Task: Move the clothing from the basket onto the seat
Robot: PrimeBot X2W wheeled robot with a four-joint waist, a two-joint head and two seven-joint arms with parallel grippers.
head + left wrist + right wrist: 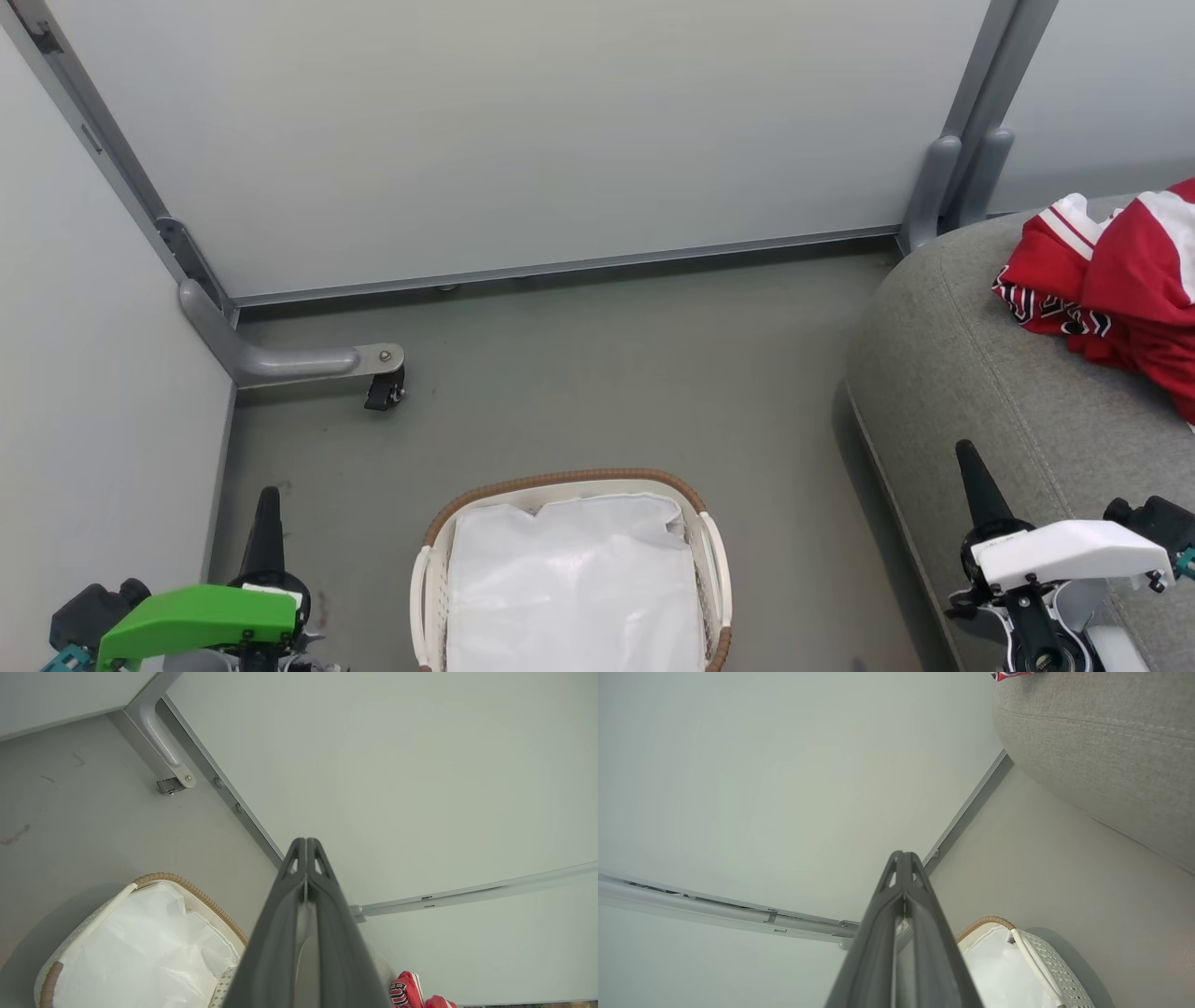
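The red-and-white clothing (1116,271) lies bunched on the grey seat (980,373) at the right; a scrap of the clothing (405,991) also peeks past my left fingers. The white basket (714,560) stands on the floor at bottom centre, holding just its white liner (574,583). My left gripper (269,495) is shut and empty at the lower left, beside the basket (187,889). My right gripper (966,457) is shut and empty at the lower right, over the seat's front edge. In the right wrist view the seat (1101,742) curves above the basket (1045,961).
Pale partition walls (513,131) enclose the grey floor (607,392). A grey metal foot with a black caster (385,387) juts out at the left corner, and two grey posts (962,177) stand behind the seat.
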